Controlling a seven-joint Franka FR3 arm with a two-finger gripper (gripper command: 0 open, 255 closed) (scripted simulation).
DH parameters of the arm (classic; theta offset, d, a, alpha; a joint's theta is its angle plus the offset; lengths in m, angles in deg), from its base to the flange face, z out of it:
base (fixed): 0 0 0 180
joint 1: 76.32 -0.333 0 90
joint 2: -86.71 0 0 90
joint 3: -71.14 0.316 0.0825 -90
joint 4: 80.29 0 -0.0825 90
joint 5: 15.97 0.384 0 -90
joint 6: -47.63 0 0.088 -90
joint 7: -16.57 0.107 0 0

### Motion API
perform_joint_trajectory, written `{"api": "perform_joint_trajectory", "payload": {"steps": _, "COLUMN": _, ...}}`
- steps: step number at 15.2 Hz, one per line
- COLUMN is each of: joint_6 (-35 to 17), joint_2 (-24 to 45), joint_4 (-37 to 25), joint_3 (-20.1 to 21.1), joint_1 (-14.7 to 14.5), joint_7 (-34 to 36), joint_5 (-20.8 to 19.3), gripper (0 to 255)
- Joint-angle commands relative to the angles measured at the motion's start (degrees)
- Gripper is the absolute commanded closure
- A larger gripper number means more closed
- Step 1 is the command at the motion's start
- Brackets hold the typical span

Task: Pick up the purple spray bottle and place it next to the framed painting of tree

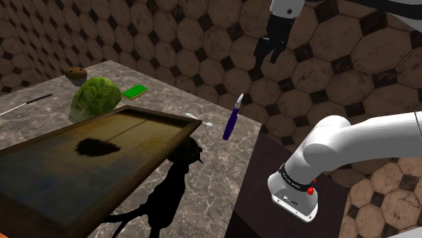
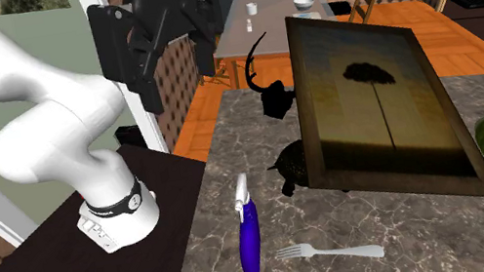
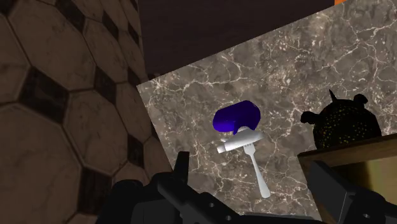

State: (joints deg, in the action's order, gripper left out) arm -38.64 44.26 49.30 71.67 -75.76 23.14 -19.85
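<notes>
purple spray bottle [image 1: 231,120] stands upright at the counter [image 1: 220,162] edge nearest my stand, fork [image 1: 198,120] just beside it. my gripper [image 1: 269,53] hangs high above, fingers apart, holding nothing. painting [image 1: 88,159] is cut off at the shoulder view's left and bottom. black figure [image 3: 340,124] is half hidden behind its frame, i can't tell what it is. grey marble counter, brown hexagon tiles [image 1: 203,40] around. shoulder view, left to right: one leafy green head [image 1: 98,98], one green pad [image 1: 134,92], one painting, one fork, one bottle.
</notes>
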Motion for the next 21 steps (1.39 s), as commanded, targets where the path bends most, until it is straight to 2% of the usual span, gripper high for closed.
{"api": "perform_joint_trajectory", "payload": {"steps": 1, "joint_6": 0.0, "joint_2": 0.0, "joint_4": 0.0, "joint_3": 0.0, "joint_1": 0.0, "joint_7": 0.0, "joint_5": 0.0, "gripper": 0}}
{"api": "perform_joint_trajectory", "payload": {"steps": 13, "joint_6": -17.03, "joint_2": 15.17, "joint_4": 9.49, "joint_3": -5.47, "joint_1": 5.62, "joint_7": 11.23, "joint_5": 7.97, "gripper": 0}}
{"api": "perform_joint_trajectory", "payload": {"steps": 21, "joint_6": -29.07, "joint_2": 28.51, "joint_4": 13.31, "joint_3": -9.36, "joint_1": 7.62, "joint_7": 14.83, "joint_5": 16.36, "gripper": 0}}
